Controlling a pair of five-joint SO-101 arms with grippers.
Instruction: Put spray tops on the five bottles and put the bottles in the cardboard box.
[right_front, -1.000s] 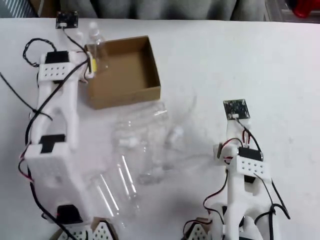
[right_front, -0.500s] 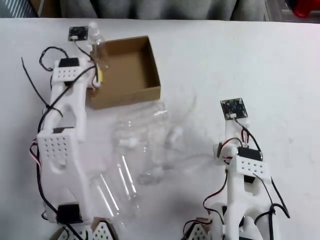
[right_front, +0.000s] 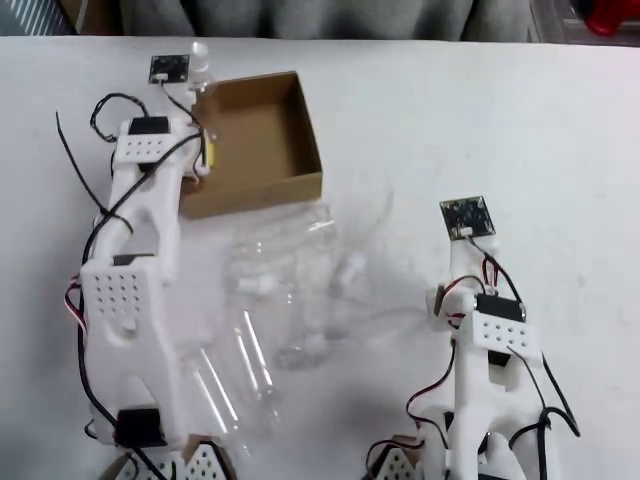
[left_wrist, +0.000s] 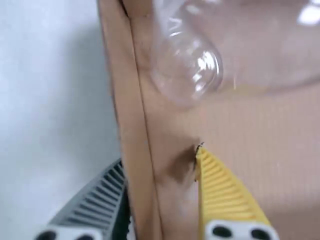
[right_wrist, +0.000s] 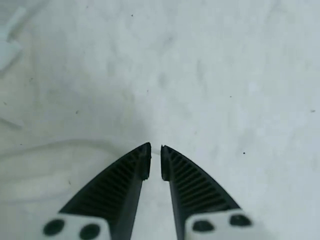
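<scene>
White table (right_front: 520, 130) viewed from above, with two arms mounted at its near edge. Towards the near right corner the right gripper (right_wrist: 155, 150) hangs just above bare table, its black fingers all but closed on nothing. Across the middle of the table lie several loose clear plastic bottles (right_front: 250, 360), so transparent that their number and outlines cannot be settled. Small white spray tops (right_front: 352, 268) lie among them, and whether any is already fitted cannot be told. Towards the far left corner stands the open brown cardboard box (right_front: 255, 190). The left gripper (left_wrist: 160, 156) straddles the box's left wall with fingers apart, the grey one outside and the yellow one inside, grasping nothing visible. Beyond its tips a rounded clear bottle (left_wrist: 187, 65) shows against the cardboard at the box's far left corner. Its neck sticks out past that corner, and whether it rests on the box floor or leans on the wall is not visible. Over the last second the left arm has swung in from beside the box to this wall and the bottle has shifted slightly boxward, while the right arm stayed still. This suggests the first bottle is just being delivered, with most of the task remaining.
</scene>
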